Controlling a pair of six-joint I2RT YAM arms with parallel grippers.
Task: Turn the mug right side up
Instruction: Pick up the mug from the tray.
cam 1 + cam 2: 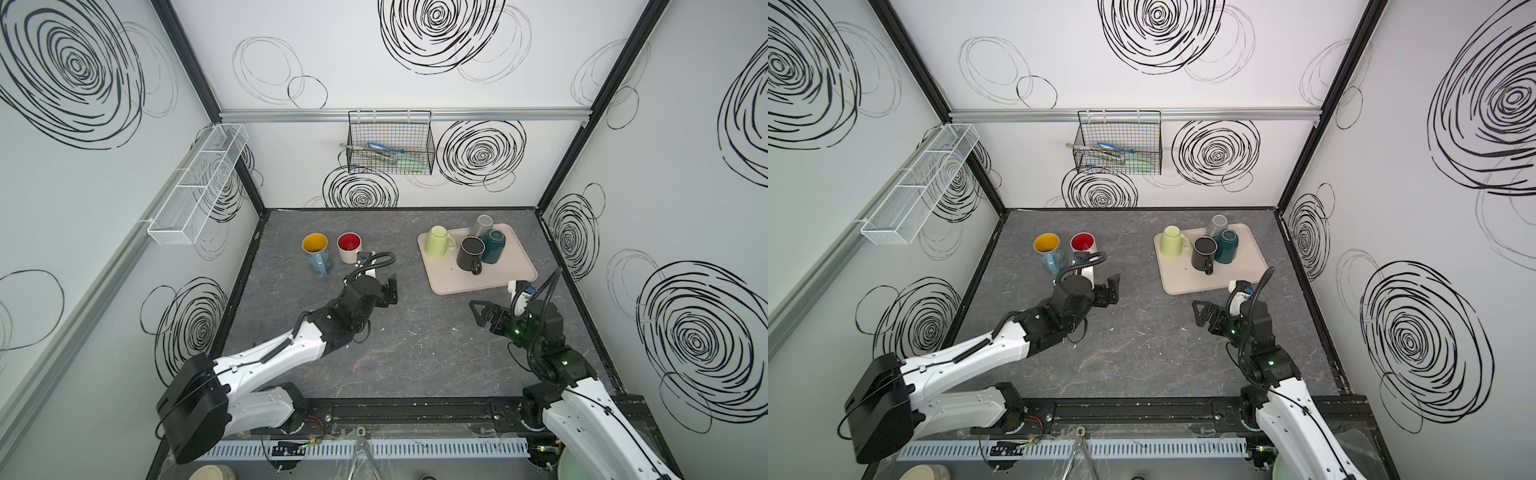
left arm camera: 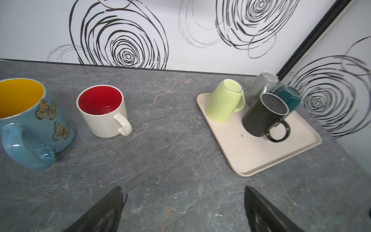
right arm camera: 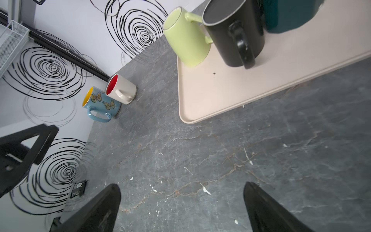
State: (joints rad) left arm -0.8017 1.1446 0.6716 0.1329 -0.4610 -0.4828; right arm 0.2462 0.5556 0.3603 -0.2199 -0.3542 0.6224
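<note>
Left hand: jaws spread wide, holding nothing, hanging over mid-table and aimed toward 1 o'clock. Judged ready to reach, not yet committed to a mug.

Right hand: jaws spread wide, empty, at 3 o'clock just short of the tray's near edge, touching nothing.

Table: dark grey stone-look top with pale veins and a few white flecks; bare in the middle, probably kept as working room for the flip.

Tray: beige, at 1 to 2 o'clock, flat on the table. It carries four mugs, all bottom up, as if left to drain.
- Black mug: nearest, handle toward 6 o'clock; likeliest next pick, though which mug is meant cannot be told.
- Green mug: at the tray's 10 o'clock corner, apart from the others.
- Teal mug: close against the black one.
- Grey mug: farthest, by the tray's back rim.

Blue mug, yellow inside, and white mug, red inside: at 11 o'clock, off the tray, mouths up, side by side; judged already righted.

Room: white wall panels with black scribbled swirls and black corner posts. Wire basket with utensils hangs at 12 o'clock; mesh rack at 10 o'clock.
</note>
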